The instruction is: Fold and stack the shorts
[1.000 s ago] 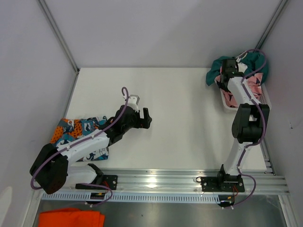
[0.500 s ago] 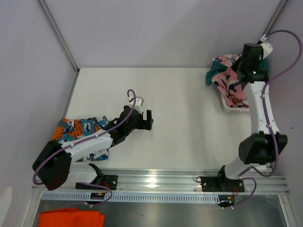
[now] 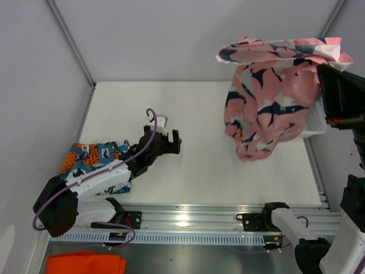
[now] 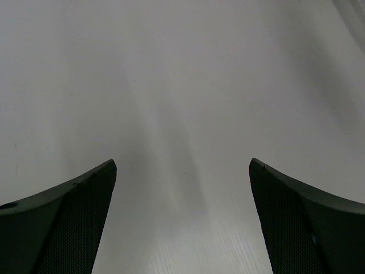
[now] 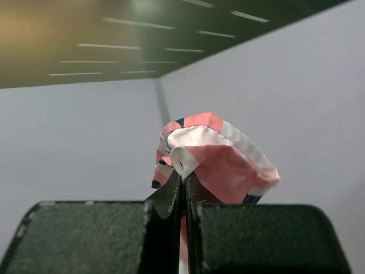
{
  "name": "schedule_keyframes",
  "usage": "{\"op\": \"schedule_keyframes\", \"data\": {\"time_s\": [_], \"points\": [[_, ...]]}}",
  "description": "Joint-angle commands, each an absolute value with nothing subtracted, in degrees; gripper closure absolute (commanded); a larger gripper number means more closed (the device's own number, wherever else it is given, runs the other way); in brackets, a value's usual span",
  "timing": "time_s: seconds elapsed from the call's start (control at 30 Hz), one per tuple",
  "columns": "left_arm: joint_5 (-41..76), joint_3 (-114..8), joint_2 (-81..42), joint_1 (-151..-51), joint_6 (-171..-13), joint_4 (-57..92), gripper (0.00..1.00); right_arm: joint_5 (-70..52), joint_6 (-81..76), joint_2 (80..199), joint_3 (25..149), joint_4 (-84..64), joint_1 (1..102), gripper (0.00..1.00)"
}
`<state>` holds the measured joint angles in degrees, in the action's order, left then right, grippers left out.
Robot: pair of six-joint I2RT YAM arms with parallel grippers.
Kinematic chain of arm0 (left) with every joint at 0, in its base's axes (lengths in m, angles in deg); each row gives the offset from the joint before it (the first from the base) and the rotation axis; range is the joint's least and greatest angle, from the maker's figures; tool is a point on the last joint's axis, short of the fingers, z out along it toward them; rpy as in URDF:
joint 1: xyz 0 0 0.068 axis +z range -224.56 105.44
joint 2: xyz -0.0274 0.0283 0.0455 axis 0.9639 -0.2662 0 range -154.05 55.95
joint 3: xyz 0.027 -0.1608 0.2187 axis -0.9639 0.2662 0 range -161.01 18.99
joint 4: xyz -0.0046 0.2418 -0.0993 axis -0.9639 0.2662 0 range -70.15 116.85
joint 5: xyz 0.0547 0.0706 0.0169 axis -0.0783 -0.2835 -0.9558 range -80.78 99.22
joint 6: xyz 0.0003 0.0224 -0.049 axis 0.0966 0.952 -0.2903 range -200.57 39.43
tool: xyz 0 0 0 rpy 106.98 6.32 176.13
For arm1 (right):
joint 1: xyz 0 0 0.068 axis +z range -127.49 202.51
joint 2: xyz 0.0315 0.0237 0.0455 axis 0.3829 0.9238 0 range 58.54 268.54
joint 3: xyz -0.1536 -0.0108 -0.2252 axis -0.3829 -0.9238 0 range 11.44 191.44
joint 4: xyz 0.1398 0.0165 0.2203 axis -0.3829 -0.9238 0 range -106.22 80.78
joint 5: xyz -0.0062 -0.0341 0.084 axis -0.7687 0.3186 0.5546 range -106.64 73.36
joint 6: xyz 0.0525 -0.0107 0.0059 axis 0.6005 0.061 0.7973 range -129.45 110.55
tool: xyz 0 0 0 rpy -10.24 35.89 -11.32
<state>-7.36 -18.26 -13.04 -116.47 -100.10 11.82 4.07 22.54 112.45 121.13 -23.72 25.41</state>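
Item 1. Pink fabric shorts with navy-and-white shark print (image 3: 272, 97): held in the air above the far right part of the white desk (image 3: 199, 108). They are bunched at the top and hang loose below, clear of the desk surface. In the right wrist view a folded pink-and-white edge (image 5: 214, 151) stands just above the fingers.

Item 2. Right hand (image 5: 183, 191): black fingers pressed together, pinching the edge of the pink shorts. In the top view it (image 3: 341, 91) sits at the right edge of the frame.

Item 3. Blue, orange and white graphic-print shorts (image 3: 91, 155): lying flat at the near left edge of the desk, partly covered by the left arm.

Item 4. Left hand (image 3: 174, 142): low over bare desk, well apart from both shorts. Its fingers are spread wide with nothing between them, and the left wrist view shows the same (image 4: 182, 164).

Item 5. White plastic mesh basket (image 3: 315, 127): at the right edge of the desk, largely hidden behind the hanging shorts.

Item 6. Plain bright orange cloth (image 3: 85, 264): off the desk, below the aluminium rail (image 3: 188, 216), bottom left.
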Motion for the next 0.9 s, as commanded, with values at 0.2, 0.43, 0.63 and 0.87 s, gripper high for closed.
{"op": "schedule_keyframes", "data": {"time_s": [0.2,0.43,0.63,0.87], "points": [[-24.70,-10.99,3.18,-112.99,-110.18,14.93,0.01,22.74,39.93,111.37,113.68,-20.30,25.33,1.00],[-26.37,-6.06,12.53,-109.98,-112.65,14.49,0.01,18.46,45.40,116.09,93.99,-15.31,30.75,1.00],[-25.32,-7.72,9.02,-109.98,-112.12,15.19,0.01,17.09,36.45,141.21,107.38,-16.42,45.34,0.67],[-19.73,-8.52,6.90,-109.98,-109.23,13.71,0.01,5.61,25.74,150.57,122.10,-32.32,43.00,0.06]]}}
